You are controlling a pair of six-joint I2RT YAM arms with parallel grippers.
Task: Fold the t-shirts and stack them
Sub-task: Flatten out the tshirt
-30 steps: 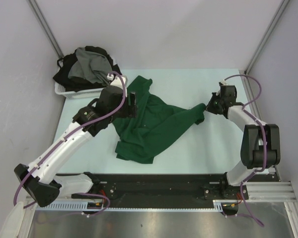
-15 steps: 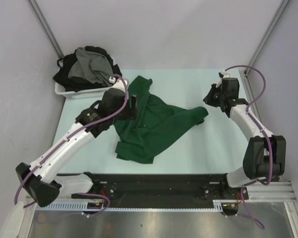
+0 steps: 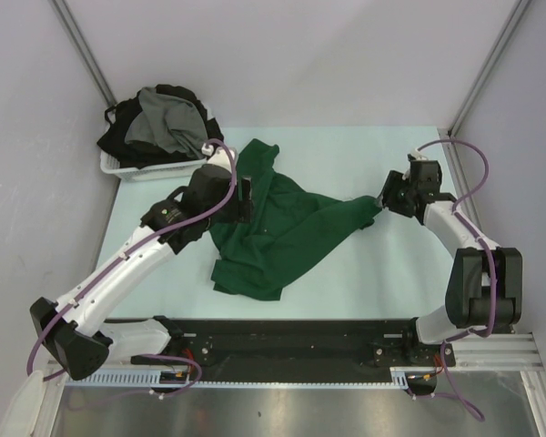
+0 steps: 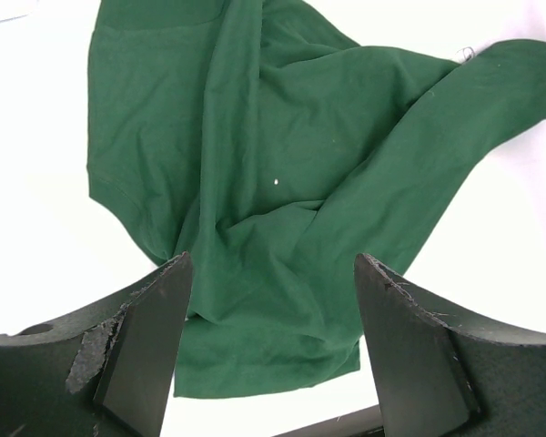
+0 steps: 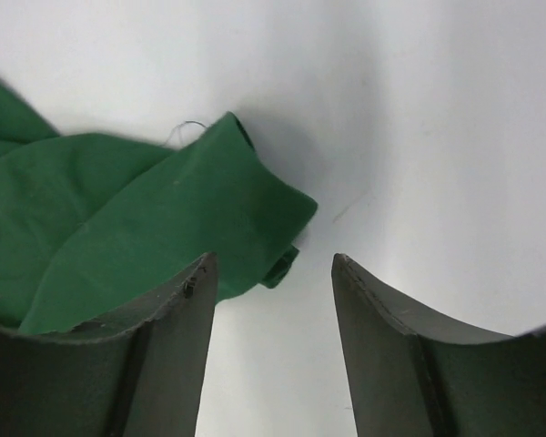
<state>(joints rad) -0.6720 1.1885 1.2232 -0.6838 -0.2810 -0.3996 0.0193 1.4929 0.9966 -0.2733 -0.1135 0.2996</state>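
Dark green t-shirt (image 3: 282, 232) lies crumpled across the middle of the pale table (image 3: 373, 273). The left arm stretches forward and the left gripper (image 4: 271, 273) hangs over the shirt, jaws wide and gripping nothing. The right arm bends inward. The right gripper (image 5: 271, 269) sits at the shirt's right tip, jaws parted and seemingly not clamping it. More shirts (image 3: 164, 123) fill a white basket (image 3: 118, 169) at the far left.
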